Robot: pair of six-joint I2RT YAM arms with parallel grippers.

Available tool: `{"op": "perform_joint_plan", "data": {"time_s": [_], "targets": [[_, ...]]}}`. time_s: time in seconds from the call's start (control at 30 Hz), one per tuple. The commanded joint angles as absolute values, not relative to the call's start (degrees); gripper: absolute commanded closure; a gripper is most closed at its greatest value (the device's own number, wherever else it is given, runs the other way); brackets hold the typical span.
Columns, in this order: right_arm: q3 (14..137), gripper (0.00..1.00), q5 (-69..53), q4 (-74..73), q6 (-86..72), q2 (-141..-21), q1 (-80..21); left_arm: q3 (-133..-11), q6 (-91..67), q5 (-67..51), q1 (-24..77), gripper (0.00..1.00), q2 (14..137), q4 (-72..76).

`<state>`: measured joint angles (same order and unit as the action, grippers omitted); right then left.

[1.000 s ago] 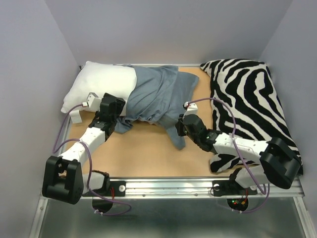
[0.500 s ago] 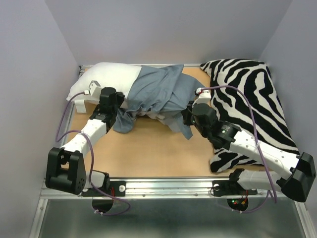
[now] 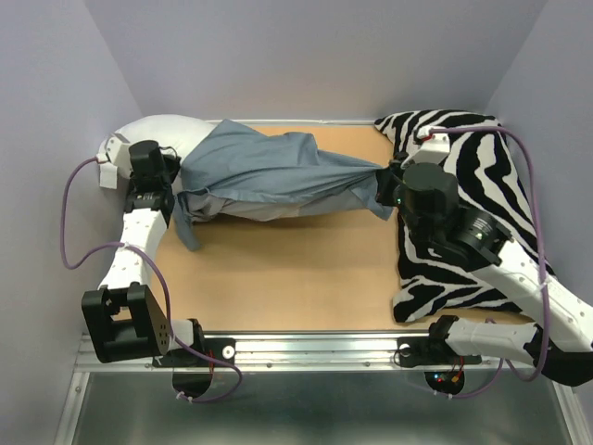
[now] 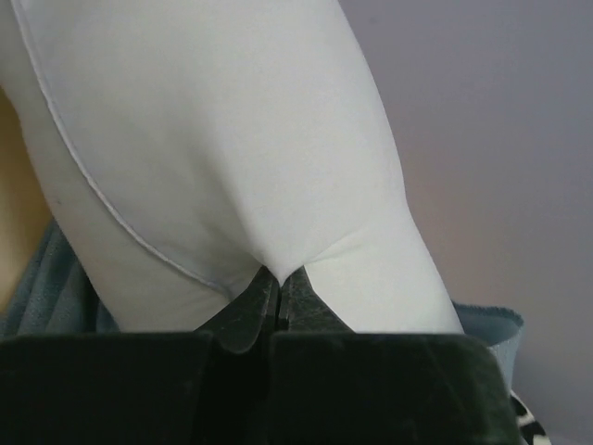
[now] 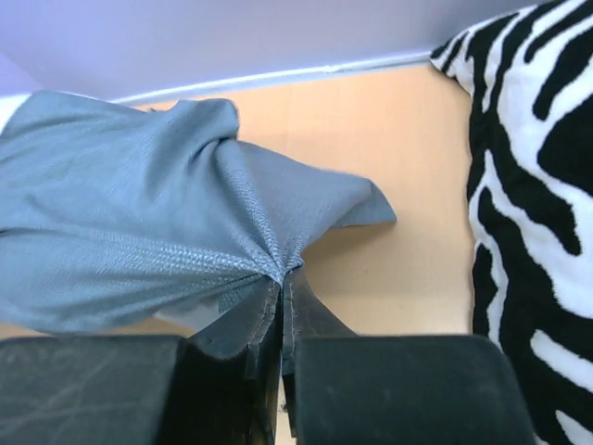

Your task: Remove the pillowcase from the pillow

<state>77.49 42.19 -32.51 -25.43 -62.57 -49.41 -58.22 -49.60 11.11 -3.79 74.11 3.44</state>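
The dusty blue pillowcase (image 3: pixel 278 176) is pulled taut across the back of the table, from the pillow on the left to my right gripper (image 3: pixel 384 190). That gripper (image 5: pixel 283 273) is shut on a bunched end of the pillowcase (image 5: pixel 139 222). The white pillow (image 3: pixel 171 134) pokes out of the sleeve at the far left, against the wall. My left gripper (image 3: pixel 167 176) (image 4: pixel 276 275) is shut, pinching a fold of the pillow (image 4: pixel 213 139). A strip of pillowcase (image 4: pixel 56 297) shows below the pillow in the left wrist view.
A black-and-white zebra-print cushion (image 3: pixel 473 204) covers the right side of the table, under my right arm; it also fills the right edge of the right wrist view (image 5: pixel 537 167). Walls close in the left, back and right. The tan tabletop (image 3: pixel 287 269) lies in front.
My left gripper shut on the pillow and pulled it left toward the wall. My right gripper carried the pillowcase end right, so the bunched fabric is now stretched long.
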Motion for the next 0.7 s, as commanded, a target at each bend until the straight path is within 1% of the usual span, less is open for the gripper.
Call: {"op": "perform_joint_plan", "data": {"time_s": [0.0,0.17,0.27,0.37,0.4,0.53,0.63,0.67], "targets": [[86.3,0.99,55.2,-38.0,-22.4,-58.3,-48.8,-63.7,-45.6,21.3,-9.0,1.00,73.3,6.1],[91.8,0.99,57.0,-39.5,-21.1,-59.5,-48.8,-65.0,-43.0,20.4,-8.6,1.00,71.2,5.2],[96.6,0.99,60.0,-39.5,-19.3,-60.9,-48.9,-65.5,-39.5,18.3,-8.3,1.00,69.9,4.7],[103.0,0.99,60.5,-39.5,-17.4,-62.3,-48.8,-65.5,-37.4,17.3,-8.1,1.00,70.4,4.7],[107.7,0.99,61.1,-39.5,-15.8,-63.2,-48.8,-65.5,-36.0,15.7,-8.2,1.00,71.9,4.7],[120.4,0.99,61.4,-39.4,-11.3,-66.0,-48.9,-64.5,-36.1,11.3,-8.0,1.00,76.0,5.4],[124.5,0.99,59.9,-39.4,-9.5,-66.9,-48.9,-63.6,-35.9,9.4,-7.4,1.00,78.7,6.7],[125.2,0.99,57.4,-39.5,-9.3,-67.4,-48.9,-64.3,-35.4,9.1,-6.9,1.00,79.3,6.2]]}}
